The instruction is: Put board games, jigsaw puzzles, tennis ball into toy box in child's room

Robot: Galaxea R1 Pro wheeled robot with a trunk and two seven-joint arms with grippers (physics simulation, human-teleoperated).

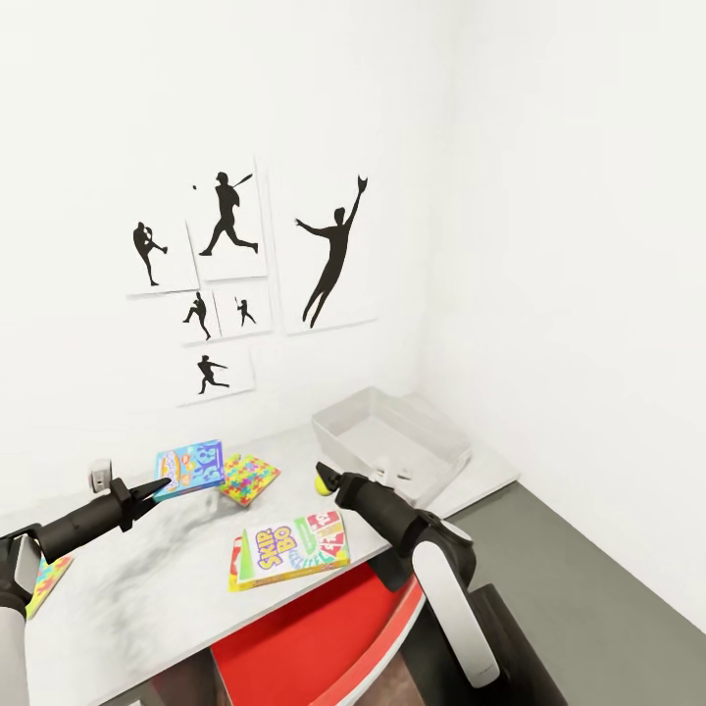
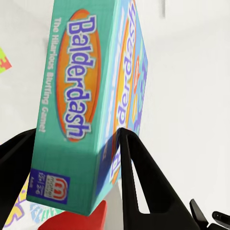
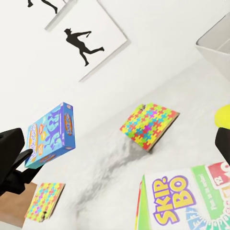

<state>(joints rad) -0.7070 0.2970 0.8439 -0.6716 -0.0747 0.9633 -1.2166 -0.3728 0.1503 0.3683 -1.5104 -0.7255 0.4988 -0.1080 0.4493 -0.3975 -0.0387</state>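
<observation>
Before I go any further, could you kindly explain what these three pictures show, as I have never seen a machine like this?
This is a simulated two-armed wheeled robot in a child's room. The big picture comes from its head camera, looking down over a table; the other two come from cameras on its wrists. The left hand is shut on a Balderdash game box, lifted above the table, seen close in the left wrist view. The right hand is open and empty above the table; a yellow tennis ball lies off to the side of its fingers. On the table lie a Skip-Bo game, one jigsaw puzzle, another puzzle near the left edge, and the open grey toy box.
</observation>
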